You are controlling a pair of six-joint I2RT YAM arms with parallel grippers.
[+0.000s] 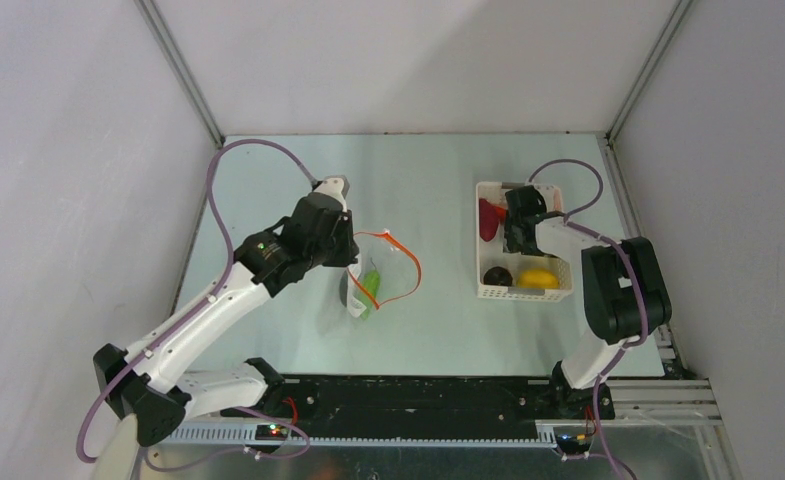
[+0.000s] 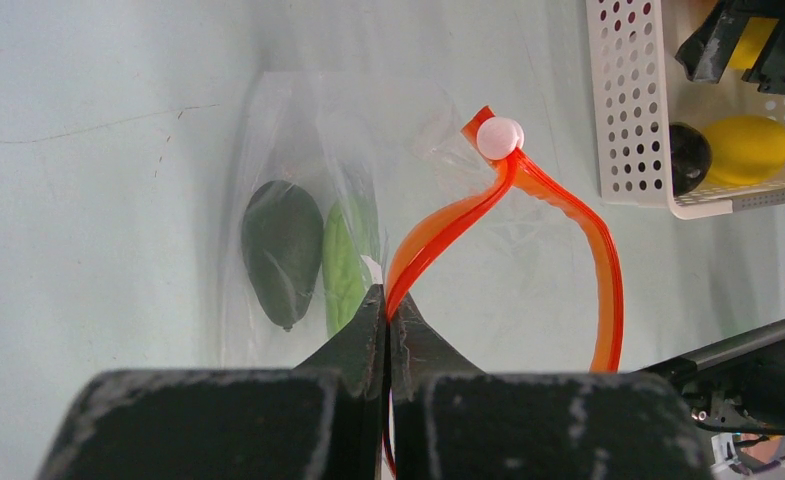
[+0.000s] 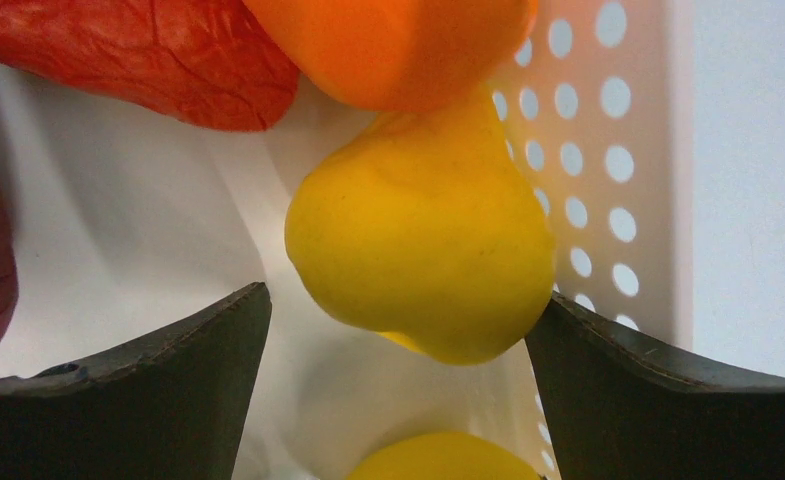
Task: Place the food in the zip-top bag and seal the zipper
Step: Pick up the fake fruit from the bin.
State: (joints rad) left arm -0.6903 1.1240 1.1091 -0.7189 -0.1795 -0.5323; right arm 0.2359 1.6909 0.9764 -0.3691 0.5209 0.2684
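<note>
The clear zip-top bag (image 1: 366,285) lies mid-table with a dark-green piece (image 2: 282,250) and a light-green piece (image 2: 346,268) inside. Its orange-red zipper (image 2: 528,215) arches open, with a white slider (image 2: 499,137) at the top. My left gripper (image 2: 388,310) is shut on the zipper's near end. My right gripper (image 3: 398,330) is open inside the white basket (image 1: 488,290), its fingers either side of a yellow lemon (image 3: 423,250). An orange (image 3: 388,45), a red chili (image 3: 138,55) and a second lemon (image 3: 448,458) lie around it.
In the top view the basket also holds a dark round piece (image 1: 498,275), a yellow lemon (image 1: 538,278) and a red piece (image 1: 489,217). Grey walls enclose the table on three sides. A black rail (image 1: 418,395) runs along the near edge.
</note>
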